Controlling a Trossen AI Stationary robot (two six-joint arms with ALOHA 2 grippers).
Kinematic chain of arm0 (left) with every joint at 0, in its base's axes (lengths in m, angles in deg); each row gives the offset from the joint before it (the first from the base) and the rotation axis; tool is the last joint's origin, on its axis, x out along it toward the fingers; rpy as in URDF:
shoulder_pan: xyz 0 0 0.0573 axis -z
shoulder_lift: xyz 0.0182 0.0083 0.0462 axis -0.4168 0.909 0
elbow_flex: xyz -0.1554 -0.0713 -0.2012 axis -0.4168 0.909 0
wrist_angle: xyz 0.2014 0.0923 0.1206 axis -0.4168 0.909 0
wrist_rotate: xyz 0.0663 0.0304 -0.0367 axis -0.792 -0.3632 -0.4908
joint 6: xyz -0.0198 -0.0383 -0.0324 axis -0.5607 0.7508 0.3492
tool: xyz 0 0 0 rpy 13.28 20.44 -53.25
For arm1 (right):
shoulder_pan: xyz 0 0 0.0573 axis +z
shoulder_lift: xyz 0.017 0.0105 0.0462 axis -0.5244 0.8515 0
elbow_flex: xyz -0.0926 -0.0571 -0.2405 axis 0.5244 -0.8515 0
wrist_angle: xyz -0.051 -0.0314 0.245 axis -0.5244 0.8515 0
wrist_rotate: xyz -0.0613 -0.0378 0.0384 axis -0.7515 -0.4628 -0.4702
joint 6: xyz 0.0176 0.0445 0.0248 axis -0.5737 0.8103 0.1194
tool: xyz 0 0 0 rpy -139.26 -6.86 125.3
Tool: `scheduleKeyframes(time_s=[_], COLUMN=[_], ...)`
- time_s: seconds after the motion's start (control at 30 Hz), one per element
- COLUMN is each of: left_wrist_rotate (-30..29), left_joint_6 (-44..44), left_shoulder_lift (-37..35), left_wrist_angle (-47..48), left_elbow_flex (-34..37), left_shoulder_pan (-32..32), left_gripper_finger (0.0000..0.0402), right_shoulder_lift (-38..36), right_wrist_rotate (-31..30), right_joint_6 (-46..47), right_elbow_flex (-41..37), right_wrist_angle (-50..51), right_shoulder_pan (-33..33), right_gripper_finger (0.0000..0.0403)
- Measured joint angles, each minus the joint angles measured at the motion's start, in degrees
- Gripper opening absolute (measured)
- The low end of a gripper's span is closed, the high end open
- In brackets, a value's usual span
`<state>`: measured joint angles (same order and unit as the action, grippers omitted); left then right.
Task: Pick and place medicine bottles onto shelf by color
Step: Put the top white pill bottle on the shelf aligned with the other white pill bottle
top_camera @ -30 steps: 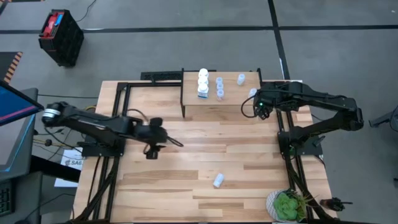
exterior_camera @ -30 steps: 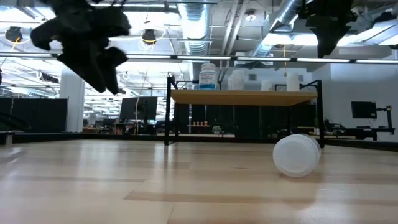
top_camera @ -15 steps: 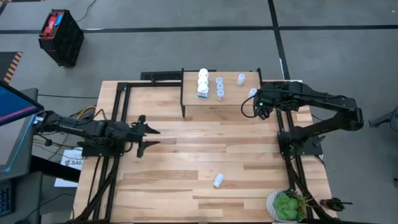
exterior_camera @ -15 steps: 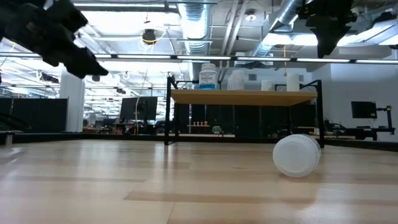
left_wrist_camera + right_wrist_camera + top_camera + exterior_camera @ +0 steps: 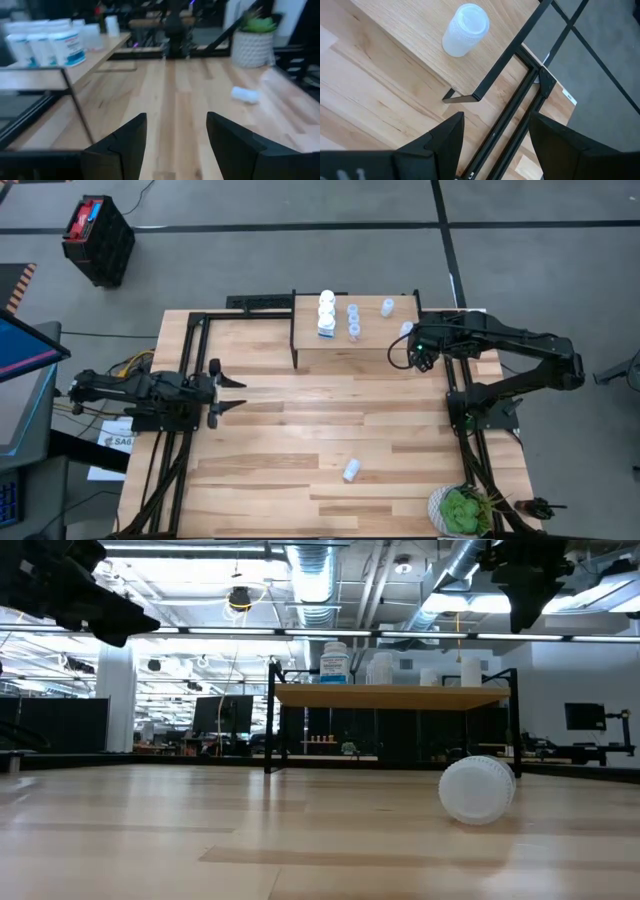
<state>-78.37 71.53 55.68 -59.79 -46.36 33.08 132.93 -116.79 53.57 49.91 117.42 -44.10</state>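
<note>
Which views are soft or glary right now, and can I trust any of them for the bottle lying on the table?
Left wrist view: blurred throughout; the fallen bottle is a pale smear. Low view: that bottle sits close and sharp, but bright ceiling lights wash out the background behind the shelf. Right wrist view: crisp, showing only a translucent bottle on the shelf. High view: evenly lit, bottle small but clear.

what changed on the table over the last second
The left gripper pulled back from mid-table toward the table's left edge, open and empty. The right gripper stayed by the shelf, and the lying bottle near the front did not move.
</note>
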Motion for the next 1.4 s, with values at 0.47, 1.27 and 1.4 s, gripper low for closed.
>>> scheduleKeyframes(time_s=[0.47,1.27,1.4], left_wrist_rotate=[8.9,8.2,7.4], left_joint_6=[-4.4,-3.0,-2.9], left_shoulder_lift=[-5.0,-4.9,-4.9], left_wrist_angle=[-11.2,-18.3,-17.9], left_elbow_flex=[8.2,11.0,11.0], left_shoulder_pan=[0.0,-0.2,-0.1], left_gripper_finger=[0.0194,0.0194,0.0194], right_shoulder_lift=[0.0,8.5,10.4], right_wrist_rotate=[0.0,-0.3,-0.2], right_joint_6=[1.9,-3.9,-4.5], right_elbow_flex=[0.0,-0.8,-0.8], right_wrist_angle=[-4.3,-9.4,-8.5], right_shoulder_pan=[0.0,-7.1,-8.5], right_gripper_finger=[0.0244,0.0236,0.0199])
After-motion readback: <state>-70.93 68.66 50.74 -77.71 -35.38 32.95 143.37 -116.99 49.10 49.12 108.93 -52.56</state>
